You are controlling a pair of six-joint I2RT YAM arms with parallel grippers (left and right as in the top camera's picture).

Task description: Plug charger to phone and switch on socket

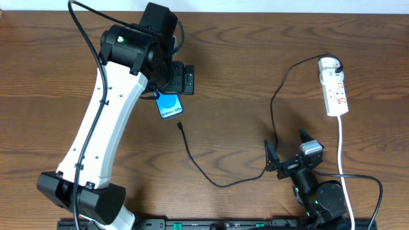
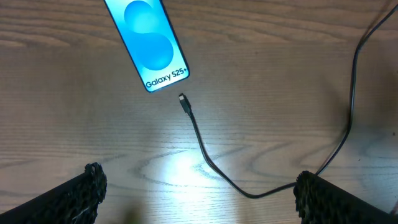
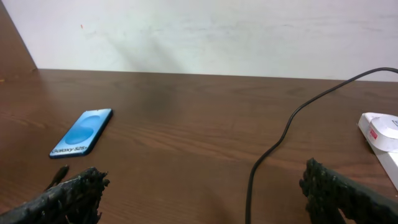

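Observation:
The phone (image 1: pixel 170 106) lies face up on the wooden table, blue screen lit, its top end hidden under my left arm; it also shows in the left wrist view (image 2: pixel 149 43) and the right wrist view (image 3: pixel 82 132). The charger's black connector tip (image 1: pixel 180 123) (image 2: pixel 183 101) lies just short of the phone's lower end, not touching it. Its cable (image 1: pixel 217 184) loops right and up to the socket (image 1: pixel 335 86) (image 3: pixel 382 134). My left gripper (image 1: pixel 184 78) (image 2: pixel 199 186) hovers open and empty above the phone. My right gripper (image 1: pixel 287 147) (image 3: pixel 202 186) is open and empty, well above the cable (image 3: pixel 280 137).
The socket's white cord (image 1: pixel 342 147) runs down the right side toward the front edge, past my right arm's base (image 1: pixel 323 198). A pale wall (image 3: pixel 217 31) stands behind the table's far edge. My left arm (image 1: pixel 105 121) spans the left side of the table.

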